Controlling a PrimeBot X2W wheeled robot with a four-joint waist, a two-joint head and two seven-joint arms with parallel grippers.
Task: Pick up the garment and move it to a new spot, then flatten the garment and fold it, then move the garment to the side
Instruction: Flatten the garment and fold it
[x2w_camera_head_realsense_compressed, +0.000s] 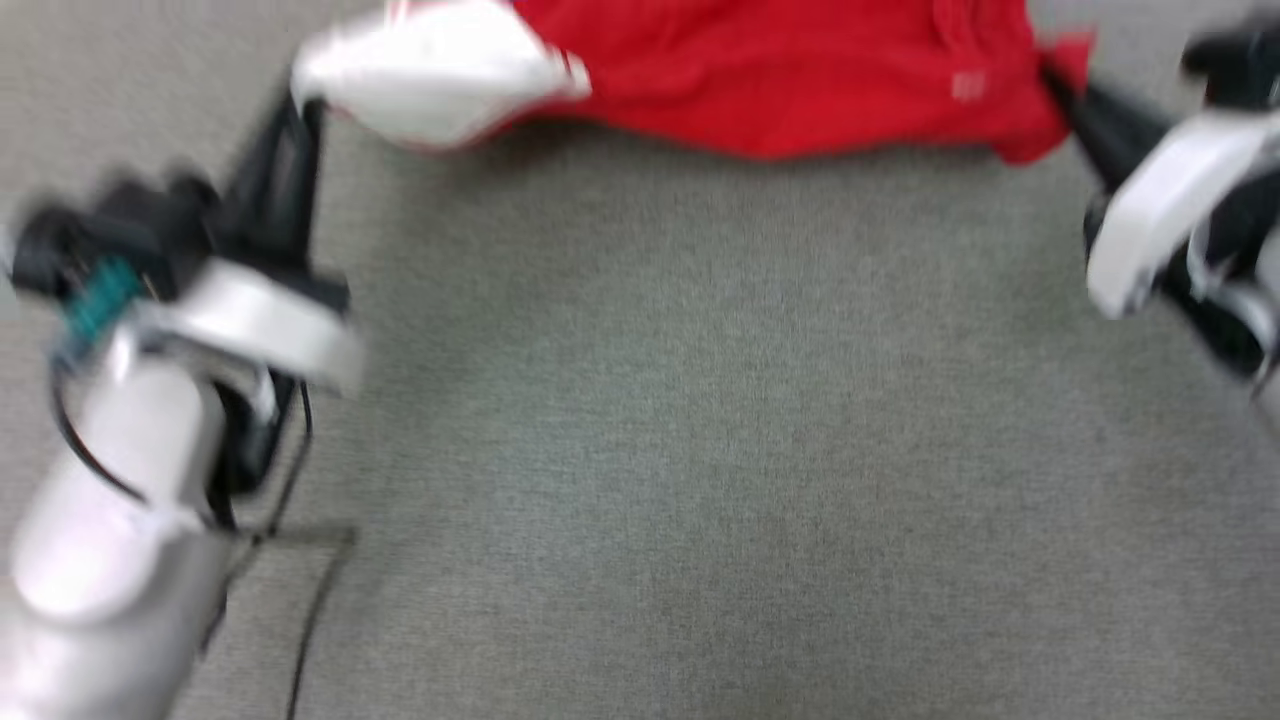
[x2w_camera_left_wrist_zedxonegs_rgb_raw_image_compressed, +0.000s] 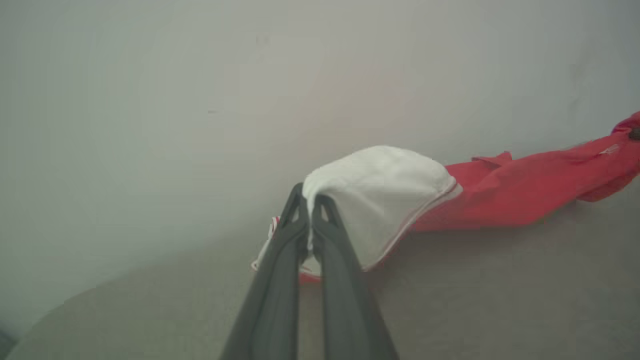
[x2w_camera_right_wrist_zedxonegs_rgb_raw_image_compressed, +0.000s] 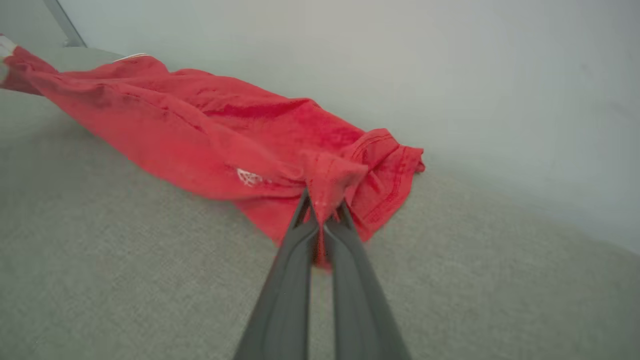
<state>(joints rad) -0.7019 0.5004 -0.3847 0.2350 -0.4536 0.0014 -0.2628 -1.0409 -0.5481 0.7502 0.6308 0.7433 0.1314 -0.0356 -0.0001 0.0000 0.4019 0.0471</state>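
Along the left edge of the head view, the pale forearm (x2w_camera_head_realsense_compressed: 120, 500) rose from the lower corner toward the left gripper (x2w_camera_head_realsense_compressed: 303, 105), with a thin dark cable (x2w_camera_head_realsense_compressed: 310, 620) trailing on the grey woven surface (x2w_camera_head_realsense_compressed: 700, 450) beside it. The picture was blurred, but the left wrist view showed that left gripper (x2w_camera_left_wrist_zedxonegs_rgb_raw_image_compressed: 310, 202) plainly: its fingers (x2w_camera_left_wrist_zedxonegs_rgb_raw_image_compressed: 280, 280) were pressed together on the edge of the white sleeve (x2w_camera_left_wrist_zedxonegs_rgb_raw_image_compressed: 380, 195), whose red-and-white trim hung just under the tips. From the white sleeve (x2w_camera_head_realsense_compressed: 430, 70) the garment (x2w_camera_head_realsense_compressed: 800, 70) stretched rightward across the top of the head view as a band of red fabric, sagging in the middle and casting a shadow on the surface below. A small white mark (x2w_camera_head_realsense_compressed: 967, 85) showed near its right end. At the far right the right gripper (x2w_camera_head_realsense_compressed: 1052, 82) met a corner of the red fabric; in the right wrist view the right gripper (x2w_camera_right_wrist_zedxonegs_rgb_raw_image_compressed: 325, 207) had its fingers (x2w_camera_right_wrist_zedxonegs_rgb_raw_image_compressed: 295, 280) clamped on a bunched fold of the garment (x2w_camera_right_wrist_zedxonegs_rgb_raw_image_compressed: 200, 130) near the hem, the cloth running away to the upper left before a plain pale wall (x2w_camera_right_wrist_zedxonegs_rgb_raw_image_compressed: 450, 60).
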